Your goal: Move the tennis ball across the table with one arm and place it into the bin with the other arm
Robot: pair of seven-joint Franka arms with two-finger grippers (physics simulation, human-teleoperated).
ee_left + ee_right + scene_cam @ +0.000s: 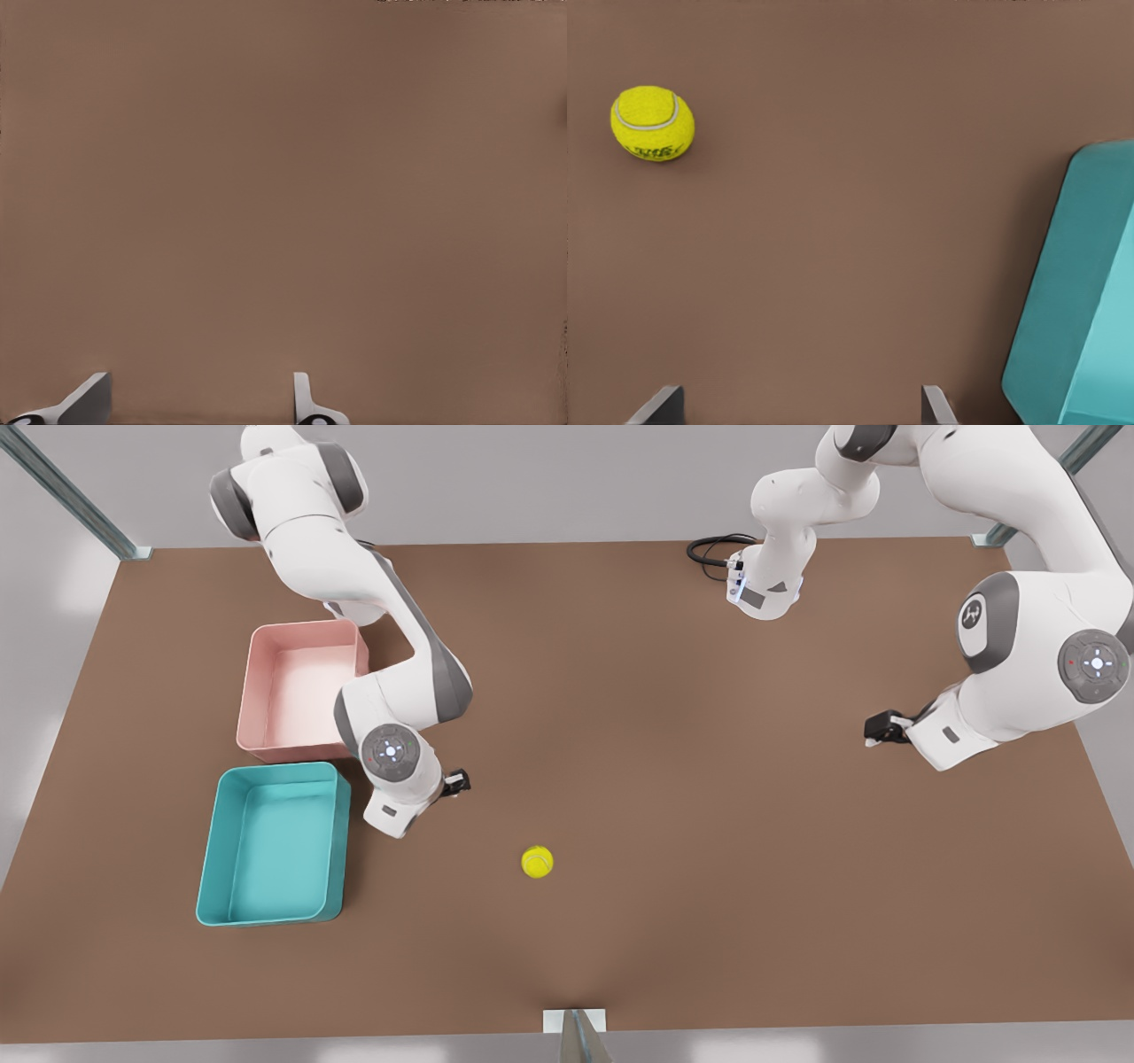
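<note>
Brown matte tabletop (673,779) carries all items under inspection. Landmark used below: the small yellow-green fuzzy tennis ball (537,862), resting free on the table and touched by nothing.

Right gripper (456,782): hangs near the ball, toward the front view's left, between the ball and the teal rectangular plastic bin (270,846). Its wrist view shows the ball (653,123) and a corner of the teal bin (1076,301), with the fingertips (656,403) spread wide and holding nothing.

Left gripper (884,728): waits well apart from the ball, toward the front view's right, over bare table (283,195). Its fingertips (87,397) stand apart, empty.

Pink rectangular plastic bin (301,686): lies beyond the teal bin, farther from the ball.

Risks, as judged:
- The ball is round and unrestrained; a finger striking it off-centre on descent could send it rolling away.
- A shallow or lopsided pinch on the fuzzy sphere may let it squirt out on lifting.
- The right arm's elbow sits close over both bins; a wide swing could knock them.
- Two bins stand side by side, so a release near their shared edge could drop the ball in the wrong one or on a rim.
</note>
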